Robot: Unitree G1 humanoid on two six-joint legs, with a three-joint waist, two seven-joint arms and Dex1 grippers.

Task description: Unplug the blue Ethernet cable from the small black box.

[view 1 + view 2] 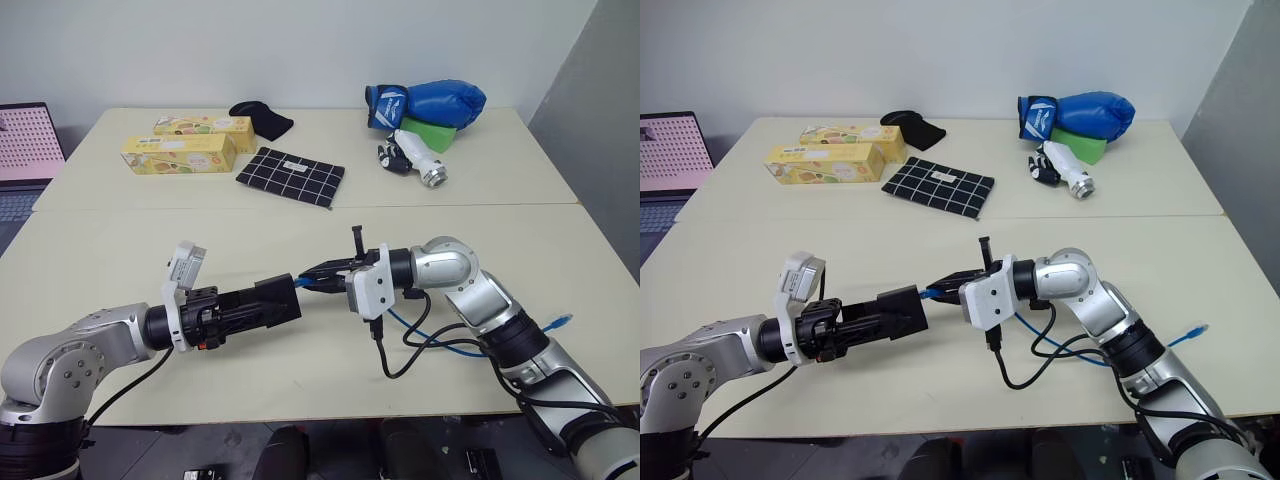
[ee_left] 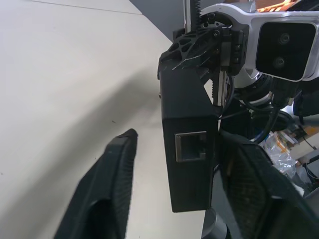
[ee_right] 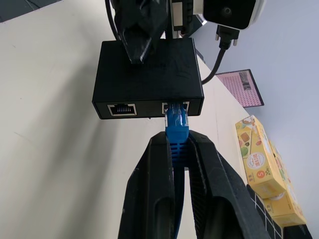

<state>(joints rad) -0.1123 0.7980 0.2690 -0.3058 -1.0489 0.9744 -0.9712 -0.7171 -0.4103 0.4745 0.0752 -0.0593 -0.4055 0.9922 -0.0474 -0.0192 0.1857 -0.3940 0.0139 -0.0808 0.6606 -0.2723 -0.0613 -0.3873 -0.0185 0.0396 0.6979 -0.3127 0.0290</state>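
Right wrist view: right fingers (image 3: pixel 175 164) clamp blue Ethernet cable (image 3: pixel 176 124), plugged in small black box (image 3: pixel 148 79); left fingers (image 2: pixel 119 164) close around box.

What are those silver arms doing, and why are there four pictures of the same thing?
They belong to a robot. Two pictures come from cameras in its head, looking down at a table. The other two come from cameras on its wrists. The left gripper is closing around a small black box. The right gripper pinches the blue Ethernet cable right at its plug, which sits in the box. The cable's other end lies on the table. Farther back lie two yellow cartons, a checked cloth and a blue boxing glove.
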